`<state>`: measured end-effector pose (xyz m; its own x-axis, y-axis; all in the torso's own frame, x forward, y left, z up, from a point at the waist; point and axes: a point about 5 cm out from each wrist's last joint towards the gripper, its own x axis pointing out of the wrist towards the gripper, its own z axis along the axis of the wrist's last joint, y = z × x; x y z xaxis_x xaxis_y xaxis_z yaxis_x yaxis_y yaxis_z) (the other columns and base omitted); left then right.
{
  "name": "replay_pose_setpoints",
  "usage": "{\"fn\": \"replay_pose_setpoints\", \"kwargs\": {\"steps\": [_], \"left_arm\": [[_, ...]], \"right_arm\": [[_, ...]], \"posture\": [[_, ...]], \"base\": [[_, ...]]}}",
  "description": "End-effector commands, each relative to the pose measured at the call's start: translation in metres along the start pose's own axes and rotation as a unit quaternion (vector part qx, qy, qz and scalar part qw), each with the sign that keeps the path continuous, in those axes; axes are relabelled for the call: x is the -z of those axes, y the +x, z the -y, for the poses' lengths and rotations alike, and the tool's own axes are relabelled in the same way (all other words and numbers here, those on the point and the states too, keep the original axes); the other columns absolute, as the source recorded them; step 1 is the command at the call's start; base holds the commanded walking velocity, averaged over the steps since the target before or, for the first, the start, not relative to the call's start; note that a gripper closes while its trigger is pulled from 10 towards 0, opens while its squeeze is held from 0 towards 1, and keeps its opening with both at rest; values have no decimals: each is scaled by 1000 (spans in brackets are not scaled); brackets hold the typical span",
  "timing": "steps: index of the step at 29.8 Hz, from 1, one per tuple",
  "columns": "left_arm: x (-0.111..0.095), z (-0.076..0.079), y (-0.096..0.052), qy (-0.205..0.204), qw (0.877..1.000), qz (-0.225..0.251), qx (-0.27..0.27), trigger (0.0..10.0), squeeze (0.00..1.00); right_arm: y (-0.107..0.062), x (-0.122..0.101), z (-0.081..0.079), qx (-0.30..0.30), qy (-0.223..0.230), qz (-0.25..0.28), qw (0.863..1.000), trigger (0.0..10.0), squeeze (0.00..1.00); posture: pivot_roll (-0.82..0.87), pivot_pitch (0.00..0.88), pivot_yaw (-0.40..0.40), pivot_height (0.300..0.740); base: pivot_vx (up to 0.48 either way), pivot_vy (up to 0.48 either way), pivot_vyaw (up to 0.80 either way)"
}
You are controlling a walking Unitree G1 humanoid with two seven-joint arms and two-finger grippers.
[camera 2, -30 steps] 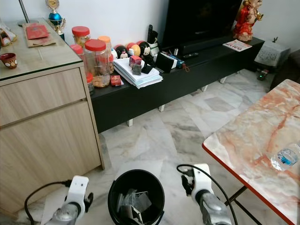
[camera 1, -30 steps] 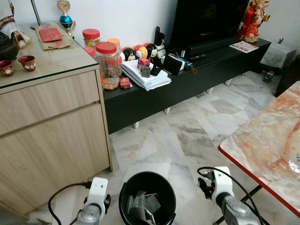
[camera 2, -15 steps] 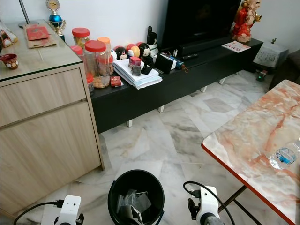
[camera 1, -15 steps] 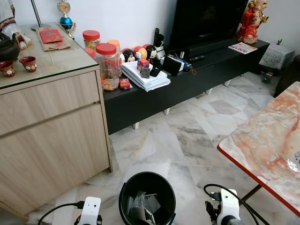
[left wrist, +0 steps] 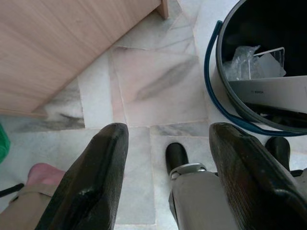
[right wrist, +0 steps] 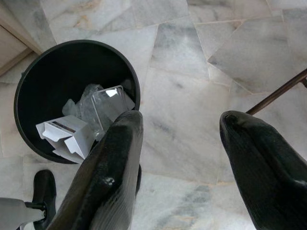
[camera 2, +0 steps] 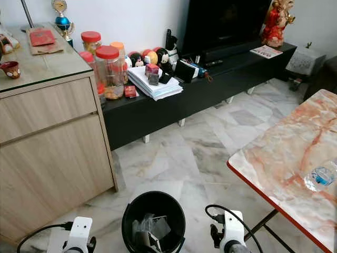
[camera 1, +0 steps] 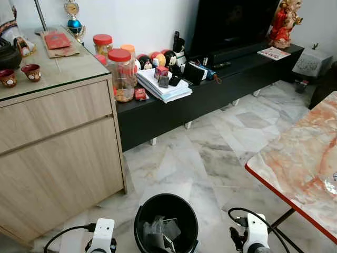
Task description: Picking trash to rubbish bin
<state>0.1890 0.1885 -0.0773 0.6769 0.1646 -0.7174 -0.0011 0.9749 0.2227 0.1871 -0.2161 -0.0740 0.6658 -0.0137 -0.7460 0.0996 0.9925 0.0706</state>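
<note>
Black round bin holds crinkled clear plastic; both grippers' fingers spread, empty.

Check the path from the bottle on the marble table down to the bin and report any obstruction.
Nothing visible blocks it. The bottle lies at the marble table edge; the bin stands open-topped on the floor, partly filled. Both hands hang low beside it, open and empty: left hand, right hand.

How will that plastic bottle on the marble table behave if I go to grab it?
The bottle lies on its side near the edge of the table, so a nudge may roll it off. It looks clear and mostly empty, so probably light, and it may crumple under a firm squeeze. Its smooth plastic could slip.
</note>
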Motion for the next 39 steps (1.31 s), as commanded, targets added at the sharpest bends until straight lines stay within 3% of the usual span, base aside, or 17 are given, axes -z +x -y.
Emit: {"fn": "replay_pose_setpoints", "kwargs": {"steps": [1, 39], "left_arm": [[0, 1, 0, -9, 1000, 1, 2, 10000, 0], [-11, 3, 2, -21, 1000, 18, 7, 10000, 0]], "right_arm": [[-1, 1, 3, 7, 4, -1, 1000, 10000, 0], [0, 0, -1, 0, 13, 12, 1000, 10000, 0]], "posture": [[93, 0, -107, 740], [82, 0, -116, 740]], "base": [[-289, 0, 0], [-369, 0, 0]]}}
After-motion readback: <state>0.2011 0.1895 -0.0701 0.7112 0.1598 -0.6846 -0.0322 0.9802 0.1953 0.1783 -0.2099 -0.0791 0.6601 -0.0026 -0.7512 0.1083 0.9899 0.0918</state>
